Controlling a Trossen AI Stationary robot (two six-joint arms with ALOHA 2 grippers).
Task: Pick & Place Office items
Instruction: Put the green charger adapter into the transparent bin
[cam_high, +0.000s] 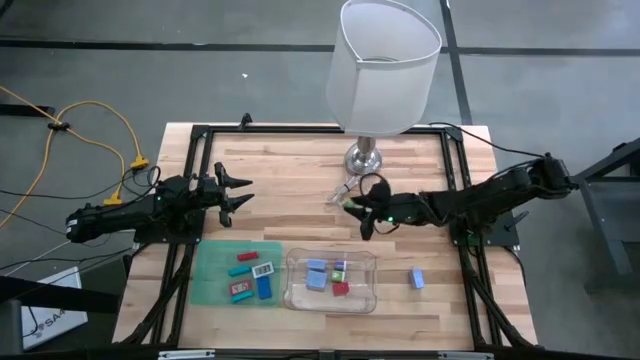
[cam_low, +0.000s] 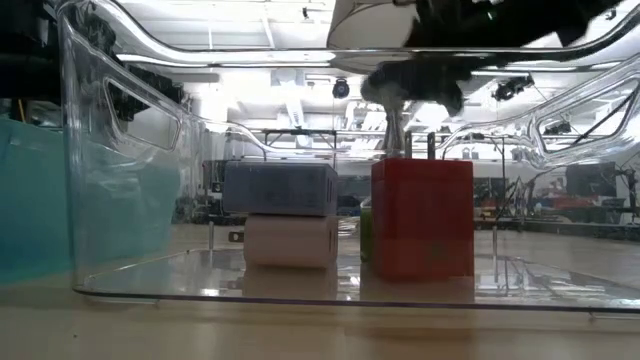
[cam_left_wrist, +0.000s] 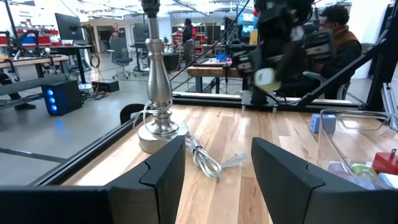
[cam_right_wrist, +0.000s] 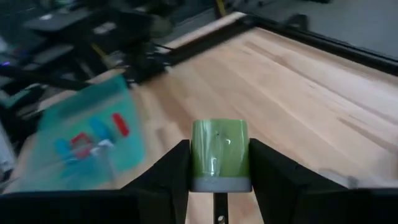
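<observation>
My right gripper (cam_high: 358, 216) hangs over the middle of the table, beside the lamp's base (cam_high: 365, 158), shut on a small green office item (cam_right_wrist: 219, 154). Several more items lie in the clear tray (cam_high: 300, 298) and in the green bin (cam_high: 210, 278), and a blue one (cam_high: 416, 278) rests alone on the wood to the tray's right. In the low view a red block (cam_low: 422, 218) stands on the tray floor beside a grey-blue block (cam_low: 280, 188) stacked on a white one (cam_low: 290, 240). My left gripper (cam_high: 240, 190) waits open at the table's left, holding nothing. My right gripper pinches the green item by two opposite sides (cam_right_wrist: 198, 155) between its two fingers (cam_right_wrist: 264, 168). The fingers reach from the table's right side, slanting slightly downward. The item is lifted clear of the table, its pale end (cam_right_wrist: 221, 183) toward the wrist.
The big white-shaded lamp (cam_high: 385, 70) stands at the table's far middle, with its cord (cam_high: 343, 192) coiled on the wood close to my right gripper. A black frame (cam_high: 200, 135) runs along the table's edges. People sit beyond the table in the left wrist view.
</observation>
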